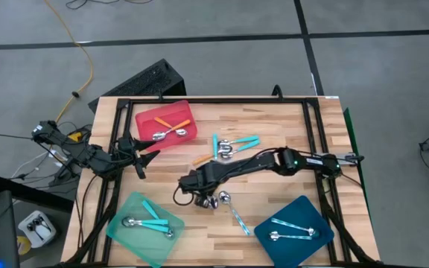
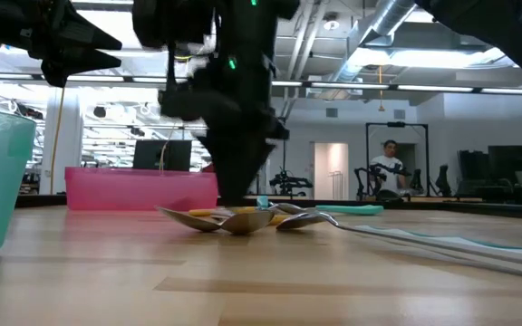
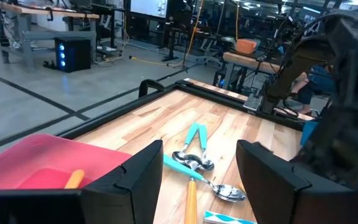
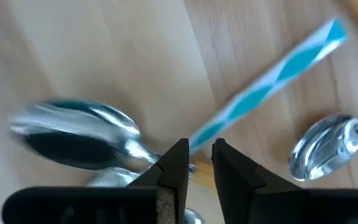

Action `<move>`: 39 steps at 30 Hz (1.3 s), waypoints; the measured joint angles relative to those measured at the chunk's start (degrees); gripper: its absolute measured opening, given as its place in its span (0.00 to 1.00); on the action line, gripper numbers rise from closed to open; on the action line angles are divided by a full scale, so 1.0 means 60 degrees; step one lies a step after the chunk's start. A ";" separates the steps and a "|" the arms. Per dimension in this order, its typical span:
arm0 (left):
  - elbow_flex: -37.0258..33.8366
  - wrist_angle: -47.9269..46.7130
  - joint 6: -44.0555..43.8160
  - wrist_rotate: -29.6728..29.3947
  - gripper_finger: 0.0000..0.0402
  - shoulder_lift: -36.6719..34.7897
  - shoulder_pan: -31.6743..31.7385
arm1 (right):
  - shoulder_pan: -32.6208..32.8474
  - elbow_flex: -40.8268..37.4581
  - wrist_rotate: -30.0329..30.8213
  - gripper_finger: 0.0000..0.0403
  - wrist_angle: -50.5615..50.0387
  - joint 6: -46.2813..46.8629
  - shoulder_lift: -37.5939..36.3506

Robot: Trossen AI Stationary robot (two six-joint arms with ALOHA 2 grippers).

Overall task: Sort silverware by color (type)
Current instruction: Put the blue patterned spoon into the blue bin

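Tabletop (image 1: 274, 216): pale wood planks inside a dark frame, carrying three trays and loose spoons.
Right arm (image 1: 259, 162): reaches from the right edge across to the middle of the tabletop.
Left arm (image 1: 88, 155): waits at the left edge, beside the red tray.
Red tray (image 1: 149, 117): far left; two orange-handled spoons (image 1: 171, 128) lie crossed in it.
Mint-green tray (image 1: 129, 212): near left; turquoise-handled spoons (image 1: 153, 220) lie in it.
Dark-blue tray (image 1: 296, 212): near right; two pale blue patterned spoons (image 1: 295, 232) lie in it.
Right claw (image 1: 199, 199): low over a small cluster of spoons at mid-tabletop; in the right wrist view the fingers (image 4: 178, 167) stand a narrow gap apart, the patterned spoon's handle running into that gap; whether they press on it cannot be told.
Left claw (image 1: 141, 155): fingers spread wide apart, holding nothing.
Patterned spoon (image 4: 272, 71): blue-and-white handle, lying on the wood under the right claw.
Loose turquoise spoons (image 1: 237, 143): a pair just far of the right arm, bowls together.
Loose orange spoon (image 1: 202, 158): its handle shows beside that pair.
Loose bowl (image 4: 319, 152): another shiny spoon lies just beside the patterned one.
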 joint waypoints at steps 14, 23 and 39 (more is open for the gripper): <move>0.0000 -0.0003 0.0033 0.0000 0.47 0.0000 -0.0004 | -0.0201 -0.0372 -0.0036 0.50 0.0856 0.0602 -0.0051; 0.0000 -0.0010 0.0171 -0.0004 0.47 0.0000 0.0000 | -0.0467 -0.0386 -0.0029 0.49 0.2058 0.0720 -0.0008; 0.0000 -0.0010 0.0164 -0.0007 0.47 0.0000 0.0000 | -0.0205 -0.0164 0.0827 0.49 0.2374 0.1130 -0.0055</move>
